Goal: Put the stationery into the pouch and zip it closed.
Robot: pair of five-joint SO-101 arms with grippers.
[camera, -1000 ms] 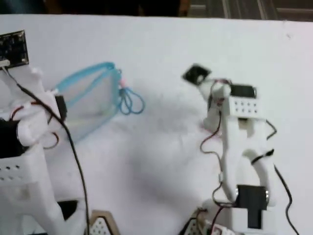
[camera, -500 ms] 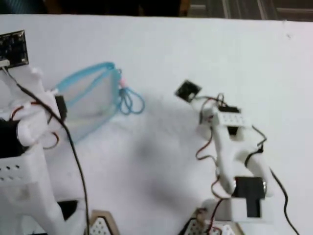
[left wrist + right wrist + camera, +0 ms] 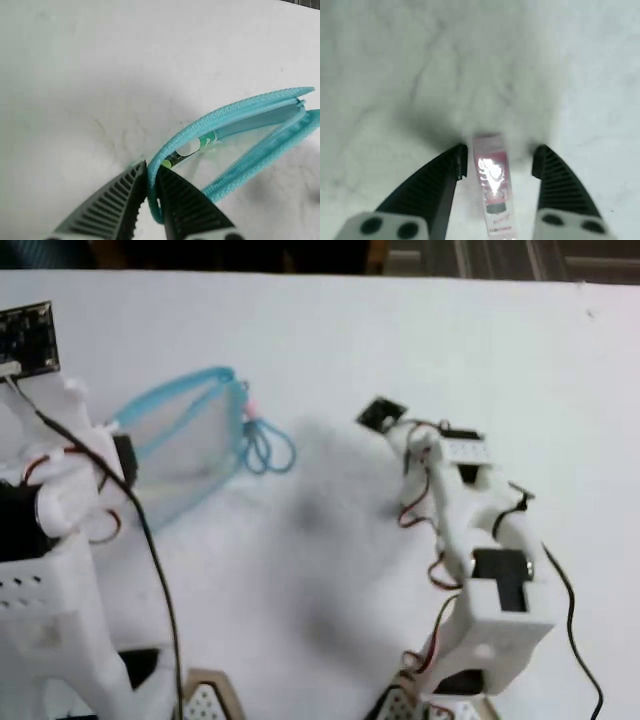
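Table (white, faintly creased) bears the pouch, dark room beyond.

The pouch runs off the left wrist view, its rim hiding most of a green item.

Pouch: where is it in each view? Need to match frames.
High view: pouch left of centre, by the left arm.
Left wrist view: its teal rim, mouth open, pinched by the left end effector.
Right wrist view: table, with a pink item inside the open right end effector.
Landmark: the teal rim.
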